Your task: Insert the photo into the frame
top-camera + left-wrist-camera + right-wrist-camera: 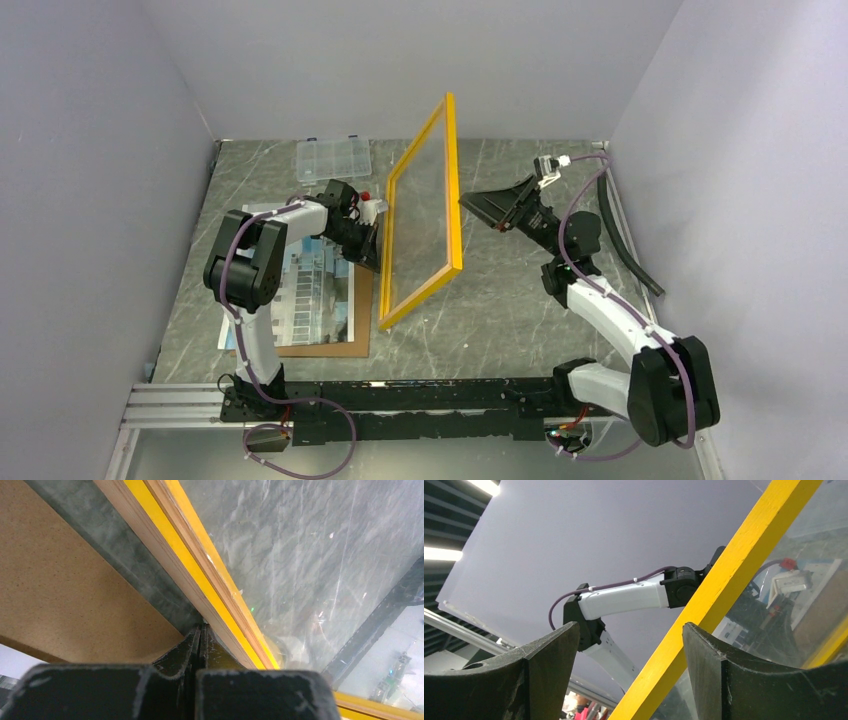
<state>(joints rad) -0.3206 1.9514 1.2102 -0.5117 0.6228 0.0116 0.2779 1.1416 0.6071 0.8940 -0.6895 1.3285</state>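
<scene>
Yellow-bordered, the frame (453, 180) stands tilted on edge mid-table, with the left gripper (374, 248) pressed together against its 9 o'clock rim. The right gripper (472, 205) is spread just beside its 3 o'clock edge. The photo (315, 290) lies flat on a brown board (340, 346) at 8 o'clock.

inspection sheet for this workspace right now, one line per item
surface: grey marbled table
job's things: frame stands tilted on its left long edge; photo lies flat on a brown backing board, near left
clutter: clear compartment box, far left
grippers: left gripper shut at the frame's left edge; right gripper open, frame's right edge lined up between its fingers, contact unclear
cables: purple cables along both arms; black hose by the right wall
surroundings: plain walls on three sides
</scene>
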